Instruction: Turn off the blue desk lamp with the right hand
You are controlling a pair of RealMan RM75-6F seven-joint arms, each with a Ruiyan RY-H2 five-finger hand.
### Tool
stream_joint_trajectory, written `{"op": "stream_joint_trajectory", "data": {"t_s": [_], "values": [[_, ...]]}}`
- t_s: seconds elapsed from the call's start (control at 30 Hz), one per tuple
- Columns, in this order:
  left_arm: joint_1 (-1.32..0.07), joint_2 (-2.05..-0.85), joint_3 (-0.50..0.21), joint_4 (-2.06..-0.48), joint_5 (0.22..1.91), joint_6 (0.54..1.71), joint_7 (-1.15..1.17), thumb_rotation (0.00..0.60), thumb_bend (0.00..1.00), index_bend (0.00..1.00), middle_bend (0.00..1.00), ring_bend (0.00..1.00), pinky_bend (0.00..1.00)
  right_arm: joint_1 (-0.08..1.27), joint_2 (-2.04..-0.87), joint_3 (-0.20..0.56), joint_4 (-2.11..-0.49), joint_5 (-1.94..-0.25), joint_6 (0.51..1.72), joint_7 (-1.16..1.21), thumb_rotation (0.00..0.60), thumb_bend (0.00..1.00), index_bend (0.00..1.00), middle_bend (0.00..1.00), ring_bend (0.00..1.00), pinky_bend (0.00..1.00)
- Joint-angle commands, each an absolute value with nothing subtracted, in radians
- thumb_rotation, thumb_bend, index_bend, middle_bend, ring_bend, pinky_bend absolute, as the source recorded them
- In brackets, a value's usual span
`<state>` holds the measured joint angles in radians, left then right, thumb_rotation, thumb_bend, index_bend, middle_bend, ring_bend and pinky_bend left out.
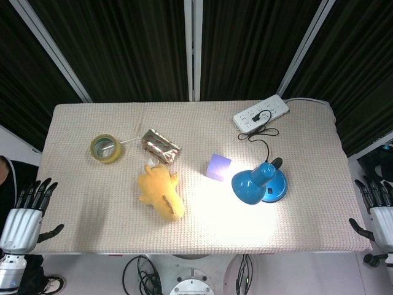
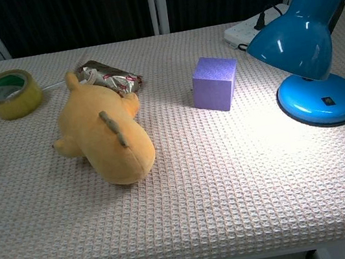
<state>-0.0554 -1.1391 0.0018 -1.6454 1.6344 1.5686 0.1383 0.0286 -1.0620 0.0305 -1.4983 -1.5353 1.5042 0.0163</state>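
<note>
Hands: left hand [image 1: 27, 212] and right hand [image 1: 379, 212] hang off the table's two front corners, fingers spread, holding nothing.
Plush: yellow toy [image 2: 104, 135] lies left of centre, nearest the front edge.
Lamp: blue desk lamp [image 2: 307, 49] stands lit toward the right edge, glow pooling on the table [image 1: 86, 203].
Cube: purple block [image 2: 215, 82] just left of the lamp.
Behind: foil packet [image 1: 160, 146], tape roll [image 1: 105, 148].
Rear edge: white power strip [image 1: 261, 113].

On the table [image 1: 307, 221] I see the lamp [image 1: 259, 182] right of centre, the cube [image 1: 218, 166] just left of it, and the power strip [image 1: 260, 112] behind. The plush toy [image 1: 161, 192] lies left of centre; the foil packet [image 1: 160, 146] sits behind it, the tape roll [image 1: 105, 148] further left.
</note>
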Motion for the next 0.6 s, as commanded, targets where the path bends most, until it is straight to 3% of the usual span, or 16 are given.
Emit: {"op": "stream_joint_trajectory", "data": {"t_s": [0.03,0.43,0.5,0.53,0.57,0.6], "values": [[-0.056,-1.139,0.001,-1.646,1.633,1.567,0.140,0.600,0.01,0.04,0.00,0.00,0.00,0.029,-1.062,0.030,-1.499,-1.535,1.503,0.016,0.600,0.16,0.00,0.00,0.00,0.00],[-0.063,-1.133,-0.003,-1.651,1.629,1.557,0.139,0.600,0.01,0.04,0.00,0.00,0.00,0.046,-1.068,0.017,-1.508,-1.556,1.472,0.014,0.600,0.16,0.00,0.03,0.00,0.01],[-0.066,-1.137,-0.004,-1.643,1.625,1.551,0.131,0.600,0.02,0.04,0.00,0.00,0.00,0.056,-1.077,0.015,-1.511,-1.570,1.465,0.003,0.600,0.16,0.00,0.11,0.03,0.08],[-0.067,-1.139,-0.003,-1.639,1.623,1.547,0.129,0.600,0.02,0.04,0.00,0.00,0.00,0.062,-1.081,0.015,-1.515,-1.577,1.463,-0.006,0.600,0.16,0.00,0.19,0.09,0.18],[-0.068,-1.143,-0.001,-1.634,1.621,1.544,0.126,0.600,0.02,0.04,0.00,0.00,0.00,0.068,-1.088,0.018,-1.524,-1.583,1.462,-0.023,0.600,0.16,0.00,0.32,0.21,0.33],[-0.067,-1.146,0.000,-1.630,1.621,1.543,0.122,0.600,0.02,0.04,0.00,0.00,0.00,0.072,-1.093,0.021,-1.533,-1.587,1.463,-0.040,0.600,0.16,0.00,0.38,0.28,0.40]]}}
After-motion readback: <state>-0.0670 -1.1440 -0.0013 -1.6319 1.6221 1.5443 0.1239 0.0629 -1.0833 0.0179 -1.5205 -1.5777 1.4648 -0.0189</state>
